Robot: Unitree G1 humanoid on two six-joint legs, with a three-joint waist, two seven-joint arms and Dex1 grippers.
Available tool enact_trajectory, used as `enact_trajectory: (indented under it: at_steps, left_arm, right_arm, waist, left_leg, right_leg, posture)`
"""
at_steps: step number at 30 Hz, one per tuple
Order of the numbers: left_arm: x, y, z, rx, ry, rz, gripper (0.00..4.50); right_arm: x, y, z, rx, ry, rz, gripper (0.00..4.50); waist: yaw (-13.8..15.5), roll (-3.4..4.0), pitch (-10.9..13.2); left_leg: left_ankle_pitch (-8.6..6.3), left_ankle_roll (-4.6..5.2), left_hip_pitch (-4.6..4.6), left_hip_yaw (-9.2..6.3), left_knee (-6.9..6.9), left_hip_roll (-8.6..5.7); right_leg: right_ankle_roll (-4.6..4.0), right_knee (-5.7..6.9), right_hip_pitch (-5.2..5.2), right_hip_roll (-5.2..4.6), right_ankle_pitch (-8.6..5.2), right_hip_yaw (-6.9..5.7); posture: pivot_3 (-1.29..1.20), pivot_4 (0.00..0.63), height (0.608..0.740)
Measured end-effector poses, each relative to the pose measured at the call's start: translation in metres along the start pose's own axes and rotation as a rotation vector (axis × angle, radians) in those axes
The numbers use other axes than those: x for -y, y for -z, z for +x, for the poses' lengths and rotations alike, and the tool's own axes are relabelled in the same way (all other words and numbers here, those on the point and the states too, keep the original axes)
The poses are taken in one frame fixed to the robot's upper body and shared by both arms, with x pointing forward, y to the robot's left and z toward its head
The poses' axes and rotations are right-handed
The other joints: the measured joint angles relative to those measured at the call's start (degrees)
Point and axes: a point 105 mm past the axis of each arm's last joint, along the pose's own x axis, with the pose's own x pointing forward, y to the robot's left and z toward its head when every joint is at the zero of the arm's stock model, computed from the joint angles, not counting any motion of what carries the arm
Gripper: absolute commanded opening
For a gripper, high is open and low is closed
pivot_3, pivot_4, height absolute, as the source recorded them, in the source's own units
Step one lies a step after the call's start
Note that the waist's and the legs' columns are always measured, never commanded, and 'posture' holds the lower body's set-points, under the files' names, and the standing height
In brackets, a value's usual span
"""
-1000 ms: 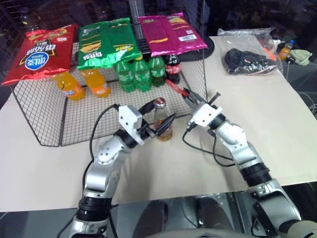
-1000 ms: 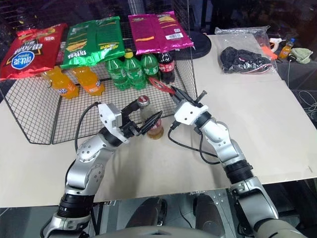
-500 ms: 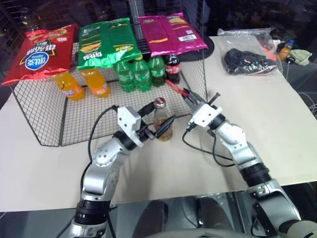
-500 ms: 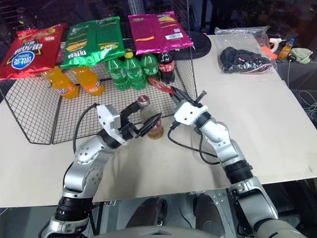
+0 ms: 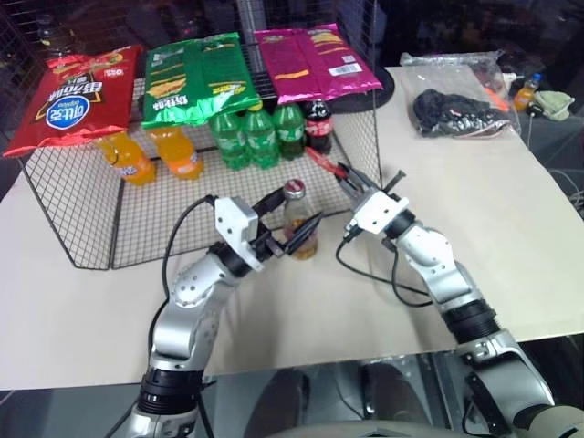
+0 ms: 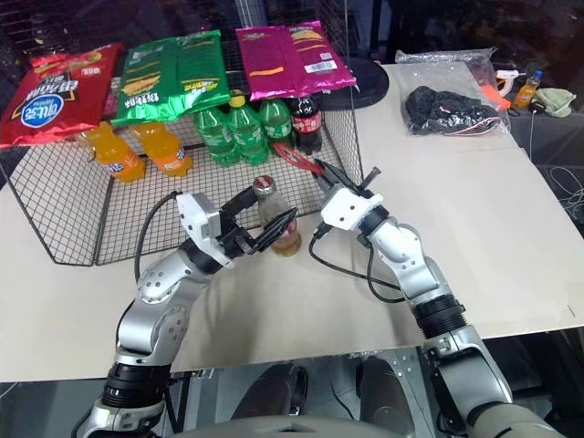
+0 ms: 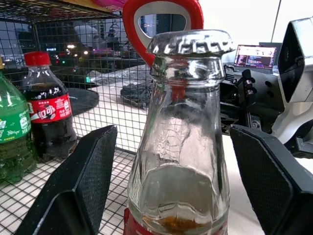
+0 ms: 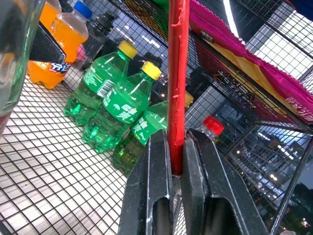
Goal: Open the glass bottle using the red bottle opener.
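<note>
Nothing is really changing over the last second: both arms are holding the same pose, and the bottle and opener are sitting where they were. The left gripper (image 5: 290, 222) is bracketing the glass bottle (image 5: 297, 222), which is standing upright on the table (image 5: 511, 237) just in front of the wire rack (image 5: 82, 210); in the left wrist view its two black fingers (image 7: 80, 171) are standing wide on either side of the glass with gaps showing, so I'm reading this as not yet clamping. The crown cap (image 7: 190, 43) is still on, amber liquid sitting low inside. The right gripper (image 8: 175, 171) is pinched tight on the handle of the red bottle opener (image 8: 177, 73), holding it edge-on to its own camera; from the head views the opener (image 5: 330, 166) is pointing up and away toward the rack, its head sitting close behind the cap but not hooking it. Green soda bottles (image 8: 112, 110) and the dark cola bottle (image 7: 49, 122) are sitting in the rack behind, out of the way. So the task is stalling at pre-engagement: I'm judging the next move needs the left closing to steady the bottle before the opener head is coming down onto the cap rim, otherwise the bottle is risking a tip.
</note>
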Motion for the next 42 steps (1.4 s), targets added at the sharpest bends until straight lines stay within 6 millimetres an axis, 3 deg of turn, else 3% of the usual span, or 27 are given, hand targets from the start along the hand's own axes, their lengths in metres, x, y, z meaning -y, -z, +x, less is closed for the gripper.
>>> enact_trajectory:
  at_steps: [29, 32, 35, 37, 42]
  left_arm:
    - [0.000, -0.008, 0.003, 0.030, 0.005, 0.004, 3.75]
    - [0.000, -0.009, 0.003, 0.033, 0.007, 0.007, 2.94]
    - [-0.001, -0.015, 0.005, 0.056, 0.004, 0.026, 1.57]
    - [-0.002, -0.019, 0.006, 0.068, 0.008, 0.041, 1.32]
    - [-0.001, -0.018, 0.004, 0.067, 0.006, 0.040, 1.30]
  right_arm:
    - [-0.002, 0.005, -0.001, -0.017, -0.007, 0.009, 0.00]
    - [-0.003, 0.006, -0.001, -0.018, -0.007, 0.009, 0.00]
    - [-0.003, 0.006, -0.001, -0.019, -0.007, 0.010, 0.00]
    - [-0.003, 0.005, -0.001, -0.016, -0.007, 0.011, 0.00]
    - [-0.004, 0.003, 0.001, -0.007, -0.014, 0.007, 0.00]
  waist:
    - [-0.5, 0.00, 0.0]
    - [-0.8, 0.00, 0.0]
    - [-1.1, -0.01, 0.0]
    - [-1.1, 0.00, 0.0]
    - [-1.1, -0.01, 0.0]
  left_leg:
    - [0.00, 0.00, 0.02, 0.04, 0.06, 0.00]
    - [0.00, 0.00, 0.03, 0.04, 0.06, 0.00]
    - [0.00, 0.00, 0.05, 0.04, 0.07, 0.00]
    - [0.00, 0.00, 0.10, 0.09, 0.07, 0.00]
    - [0.00, 0.00, 0.16, 0.16, 0.07, 0.00]
  right_leg:
    - [0.00, 0.10, 0.00, 0.00, 0.00, 0.04]
    - [0.00, 0.11, 0.00, 0.00, 0.00, 0.05]
    - [0.00, 0.14, 0.00, 0.01, 0.00, 0.06]
    - [0.00, 0.16, 0.02, 0.01, 0.00, 0.11]
    - [0.01, 0.20, 0.03, 0.01, 0.00, 0.20]
  posture:
    - [0.00, 0.150, 0.740]
    - [0.00, 0.150, 0.740]
    - [0.00, 0.150, 0.740]
    - [0.00, 0.150, 0.740]
    - [0.00, 0.150, 0.740]
